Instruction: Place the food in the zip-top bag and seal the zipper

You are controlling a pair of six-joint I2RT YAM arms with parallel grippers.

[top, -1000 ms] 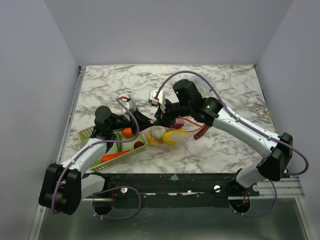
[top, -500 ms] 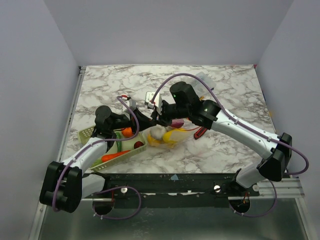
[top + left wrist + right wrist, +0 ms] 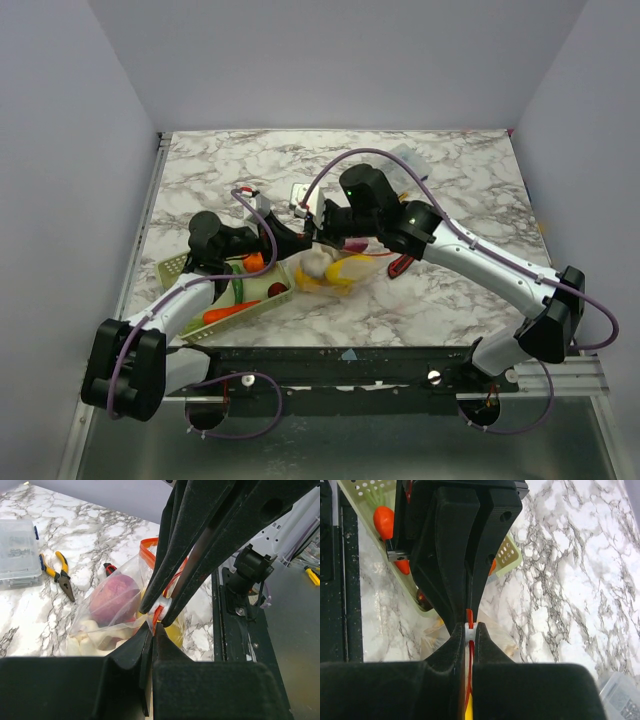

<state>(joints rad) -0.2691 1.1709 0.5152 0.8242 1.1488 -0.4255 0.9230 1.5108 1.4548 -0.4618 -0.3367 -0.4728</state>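
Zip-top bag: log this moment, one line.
left fingers shut on zipper | right fingers shut on zipper | zip-top bag holds food | carrot in basket

Overhead view; wrist close-ups on zipper (image 3: 146, 550)

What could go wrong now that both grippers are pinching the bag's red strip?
The left gripper and right gripper clamp the zipper almost at one spot, so it might slip out or tear. A carrot lies in the basket; sealing the zip-top bag now would probably leave it out.
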